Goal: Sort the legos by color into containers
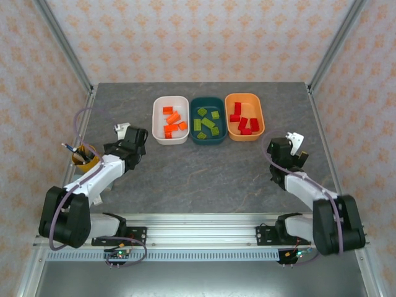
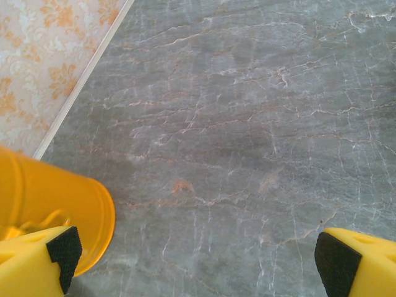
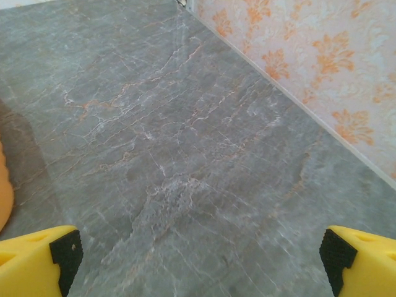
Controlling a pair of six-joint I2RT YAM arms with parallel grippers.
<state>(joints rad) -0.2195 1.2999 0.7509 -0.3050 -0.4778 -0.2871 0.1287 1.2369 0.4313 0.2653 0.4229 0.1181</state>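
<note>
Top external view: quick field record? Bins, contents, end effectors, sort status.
white bin: orange legos
teal bin: yellow-green legos
orange bin: red legos
left end effector: open, holding nothing, over the table, beside yellow cup
right end effector: open, holding nothing, over the table
sort status: one colour per bin; looks done

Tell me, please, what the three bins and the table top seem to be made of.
White bin, teal bin, orange bin: probably moulded plastic; smooth, evenly coloured, rounded corners. Table top: matte grey with pale veins like stone; possibly only a printed laminate.
</note>
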